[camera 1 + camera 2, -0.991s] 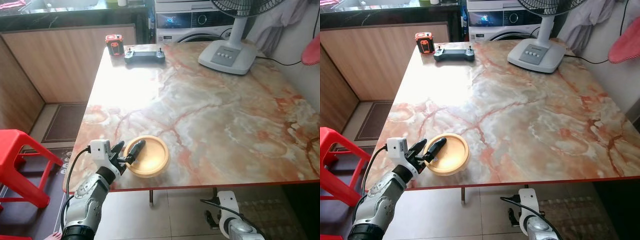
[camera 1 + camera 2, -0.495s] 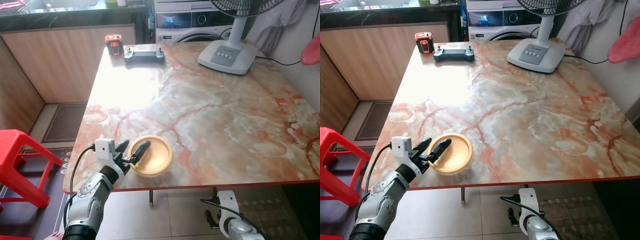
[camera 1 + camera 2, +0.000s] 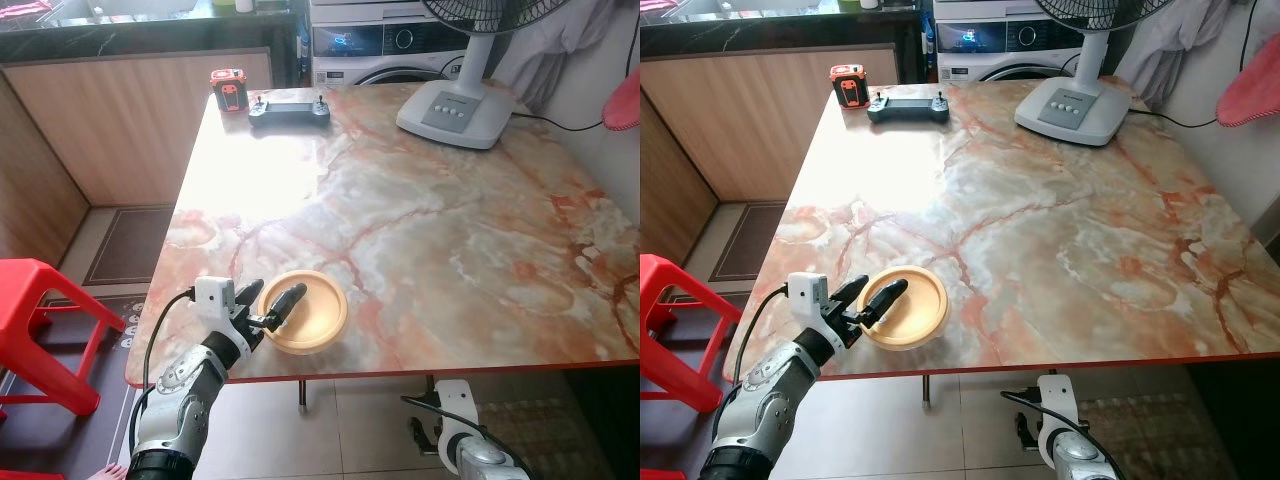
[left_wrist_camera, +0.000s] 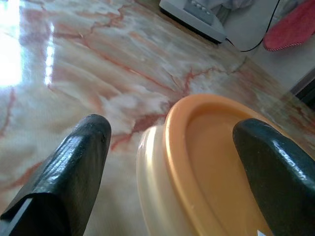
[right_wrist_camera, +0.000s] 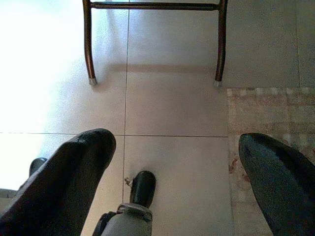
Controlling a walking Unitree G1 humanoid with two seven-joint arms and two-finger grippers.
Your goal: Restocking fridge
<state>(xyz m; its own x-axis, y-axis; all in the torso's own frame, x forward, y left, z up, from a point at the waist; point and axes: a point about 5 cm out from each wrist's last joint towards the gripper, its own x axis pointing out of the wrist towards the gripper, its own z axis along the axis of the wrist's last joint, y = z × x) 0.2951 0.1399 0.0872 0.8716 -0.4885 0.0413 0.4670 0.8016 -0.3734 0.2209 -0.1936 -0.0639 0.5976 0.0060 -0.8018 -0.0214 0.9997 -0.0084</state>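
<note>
Straddling the rim of the orange bowl point(image 3: 304, 310), our left tool point(image 3: 262, 306) stands open, one finger inside, one outside, neither visibly pressing it. We see the bowl holds nothing and sits at the near left edge of the marble surface point(image 3: 420, 230). Farther off stand a fan base point(image 3: 456, 112) and a controller point(image 3: 289, 109). Our right tool point(image 5: 182, 182) hangs spread wide above the floor tiles point(image 5: 172, 103).

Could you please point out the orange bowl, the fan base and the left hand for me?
orange bowl point(image 3: 308, 313), left eye view, on its inner floor.
fan base point(image 3: 455, 112), left eye view, on the top of the white base by the buttons.
left hand point(image 3: 265, 306), left eye view, midway between its fingertips, astride the bowl's rim.
</note>
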